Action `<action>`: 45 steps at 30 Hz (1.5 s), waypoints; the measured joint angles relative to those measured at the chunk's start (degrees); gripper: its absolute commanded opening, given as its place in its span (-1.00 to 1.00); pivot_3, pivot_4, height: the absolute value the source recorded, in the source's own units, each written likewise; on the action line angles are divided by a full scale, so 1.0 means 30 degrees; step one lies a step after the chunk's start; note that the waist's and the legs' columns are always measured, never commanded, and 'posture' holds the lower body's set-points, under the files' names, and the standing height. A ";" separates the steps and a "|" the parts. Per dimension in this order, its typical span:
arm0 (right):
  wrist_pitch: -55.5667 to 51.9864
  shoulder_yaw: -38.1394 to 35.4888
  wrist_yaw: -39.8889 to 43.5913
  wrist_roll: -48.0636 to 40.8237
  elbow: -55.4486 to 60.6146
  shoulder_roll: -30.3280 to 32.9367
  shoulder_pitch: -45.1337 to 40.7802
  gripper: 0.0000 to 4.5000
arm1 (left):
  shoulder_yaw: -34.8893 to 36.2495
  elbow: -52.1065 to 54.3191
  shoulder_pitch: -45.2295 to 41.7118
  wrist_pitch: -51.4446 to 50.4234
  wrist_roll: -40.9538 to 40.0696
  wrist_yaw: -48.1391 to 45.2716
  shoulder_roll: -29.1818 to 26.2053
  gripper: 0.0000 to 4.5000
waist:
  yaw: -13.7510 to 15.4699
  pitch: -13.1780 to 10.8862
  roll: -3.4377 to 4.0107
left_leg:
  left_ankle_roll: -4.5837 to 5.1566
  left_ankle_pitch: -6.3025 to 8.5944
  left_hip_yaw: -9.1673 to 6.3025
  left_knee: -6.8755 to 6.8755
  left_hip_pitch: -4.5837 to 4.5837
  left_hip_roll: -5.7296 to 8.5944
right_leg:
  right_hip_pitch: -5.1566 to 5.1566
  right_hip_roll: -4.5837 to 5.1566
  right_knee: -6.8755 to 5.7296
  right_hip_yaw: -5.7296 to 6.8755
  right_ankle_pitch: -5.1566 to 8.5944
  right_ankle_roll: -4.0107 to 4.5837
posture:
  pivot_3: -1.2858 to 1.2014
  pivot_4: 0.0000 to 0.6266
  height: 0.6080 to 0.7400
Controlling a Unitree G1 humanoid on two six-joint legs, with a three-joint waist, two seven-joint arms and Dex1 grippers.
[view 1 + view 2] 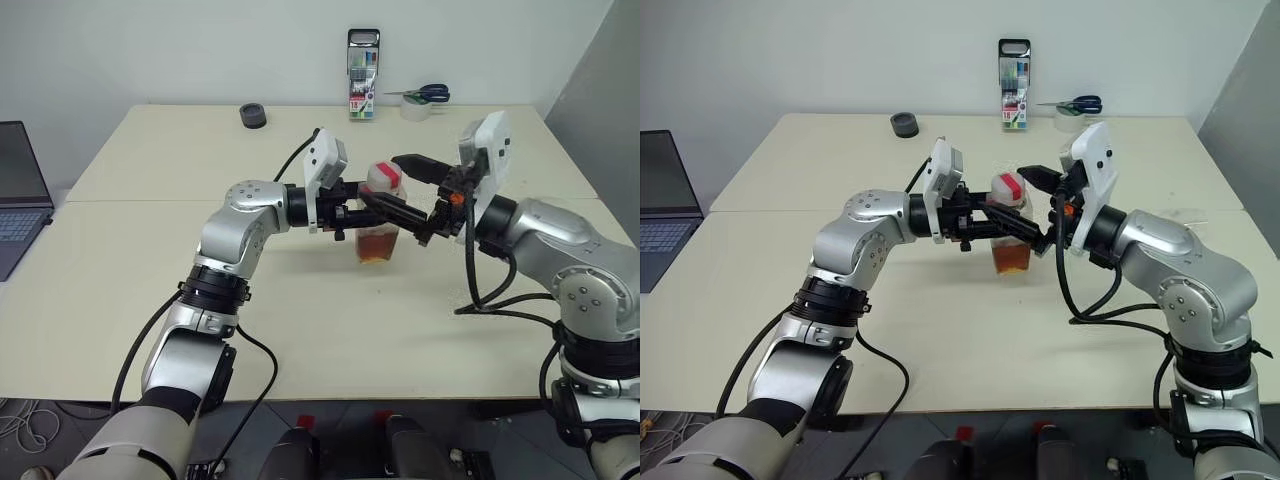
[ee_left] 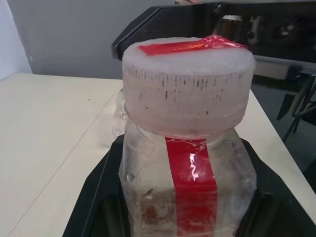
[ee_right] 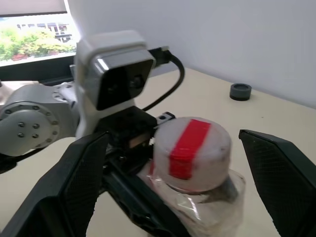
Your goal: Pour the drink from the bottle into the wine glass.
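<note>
Right wrist view: bottle [image 3: 195, 163] between open fingers [image 3: 81, 182].

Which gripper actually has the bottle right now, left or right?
The left gripper: its fingers are clamped on the bottle body. The right gripper stands wide open on either side of the cap, not touching it.

far table edge — black round cap [image 1: 254, 116], marker pack [image 1: 362, 74] upright, scissors [image 1: 424, 95] on tape roll [image 1: 415, 109]; laptop [image 1: 20, 190] at left.
</note>
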State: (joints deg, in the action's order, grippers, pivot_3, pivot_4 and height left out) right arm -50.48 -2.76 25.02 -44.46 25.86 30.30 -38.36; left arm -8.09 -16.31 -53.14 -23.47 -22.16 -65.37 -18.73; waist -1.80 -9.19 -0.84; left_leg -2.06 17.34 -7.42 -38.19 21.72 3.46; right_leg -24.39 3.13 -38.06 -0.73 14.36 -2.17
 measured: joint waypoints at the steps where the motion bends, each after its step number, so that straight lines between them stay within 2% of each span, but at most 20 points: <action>1: 0.0041 0.0000 0.0036 0.0137 -0.0080 -0.0016 -0.0001 1.00 | 0.0000 -0.0001 0.0000 0.0000 0.0000 0.0000 0.0000 -0.12 | -0.0003 0.0000 0.0000 | 0.0000 0.0000 0.0000 0.0000 0.0000 -0.0002 | 0.0000 0.0000 0.0000 0.0001 0.0000 0.0000 | 0.03 -0.52 1.00; 7: 0.0054 -0.0012 0.0385 0.0089 -0.0299 -0.0452 -0.0012 1.00 | 0.0002 -0.0027 -0.0019 0.0029 0.0014 0.0072 0.0015 -0.12 | -0.0002 0.0000 0.0000 | 0.0000 0.0000 -0.0001 -0.0002 0.0000 0.0000 | 0.0001 0.0000 -0.0002 0.0001 0.0000 0.0000 | 0.03 -0.52 1.00; 15: 0.0046 -0.0550 0.0537 0.0111 -0.0570 -0.0600 -0.0108 -0.16 | 0.0009 -0.0204 -0.0202 0.0106 0.0072 0.0212 0.0020 -0.12 | -0.0008 0.0000 0.0000 | 0.0000 0.0000 0.0001 -0.0005 -0.0001 0.0000 | 0.0000 0.0000 -0.0006 -0.0001 0.0000 0.0000 | 0.03 -0.52 1.00; 16: 0.0046 -0.0564 0.0529 0.0111 -0.0570 -0.0617 -0.0113 -0.17 | 0.0011 -0.0206 -0.0221 0.0109 0.0077 0.0214 0.0017 -0.12 | -0.0010 0.0000 0.0000 | 0.0000 0.0000 0.0000 -0.0004 -0.0001 0.0001 | 0.0000 0.0000 -0.0007 0.0000 0.0000 0.0000 | 0.03 -0.52 1.00; 26: 0.0568 -0.0357 0.0882 0.0439 -0.0692 -0.0683 -0.0257 -0.17 | 0.0228 0.0287 -0.0218 -0.0738 -0.0236 0.0200 -0.0107 -0.12 | -0.0025 0.0000 0.0001 | 0.0000 0.0000 0.0003 -0.0006 -0.0003 0.0002 | 0.0000 -0.0001 -0.0011 -0.0003 0.0000 0.0000 | 0.03 -0.52 1.00; 34: -0.0517 -0.0144 0.6965 -0.1914 -0.4590 -0.0326 -0.4949 -0.17 | 0.1519 0.4495 -0.0813 -0.6454 -0.3794 -0.2044 -0.3223 -0.12 | -0.0461 0.0000 0.0006 | 0.0002 -0.0001 -0.0007 -0.0004 -0.0012 -0.0009 | 0.0004 -0.0016 -0.0021 0.0017 0.0000 0.0001 | 0.03 -0.52 1.00; 37: -0.1542 -0.0145 0.8612 -0.2698 -0.5835 -0.0101 -0.6263 -0.17 | 0.1717 0.5059 -0.1244 -0.7477 -0.4617 -0.2836 -0.3730 -0.12 | -0.0402 0.0000 0.0006 | 0.0002 -0.0001 -0.0025 -0.0022 -0.0009 -0.0004 | 0.0023 -0.0015 -0.0009 0.0042 0.0000 0.0001 | 0.03 -0.52 1.00; 41: -0.2375 0.0035 0.9693 -0.2960 -0.6349 0.0389 -0.6463 0.44 | 0.1053 0.5438 -0.1250 -0.7578 -0.4696 -0.3352 -0.3822 -0.12 | -0.0305 0.0000 0.0005 | 0.0001 -0.0001 -0.0023 -0.0065 0.0004 0.0002 | 0.0033 0.0000 -0.0012 0.0035 0.0000 0.0000 | 0.03 -0.52 1.00; 44: -0.3511 -0.0209 0.9391 -0.3647 -0.6213 0.0770 -0.6121 0.91 | 0.0327 0.5615 -0.1216 -0.7503 -0.4682 -0.3278 -0.3544 -0.12 | -0.0297 -0.0001 0.0005 | 0.0000 0.0000 -0.0030 -0.0106 0.0042 -0.0003 | 0.0010 0.0009 -0.0027 0.0008 -0.0001 0.0001 | 0.03 -0.52 1.00; 45: -0.3828 -0.0700 0.8819 -0.3878 -0.5646 0.0982 -0.5649 0.98 | 0.0356 0.5650 -0.1164 -0.7487 -0.4679 -0.3049 -0.3591 -0.12 | -0.0281 -0.0001 0.0005 | 0.0000 0.0000 -0.0043 -0.0106 0.0049 -0.0008 | 0.0009 0.0015 -0.0024 -0.0002 -0.0001 0.0002 | 0.03 -0.52 1.00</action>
State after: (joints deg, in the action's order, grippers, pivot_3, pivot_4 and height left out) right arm -61.96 -4.86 51.48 -56.09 8.92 33.25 -55.31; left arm -7.02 0.64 -56.63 -45.93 -36.19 -74.51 -29.50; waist -2.64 -9.19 -0.82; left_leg -2.06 17.34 -7.55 -38.50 21.87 3.44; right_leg -24.36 3.18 -38.13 -0.73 14.36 -2.16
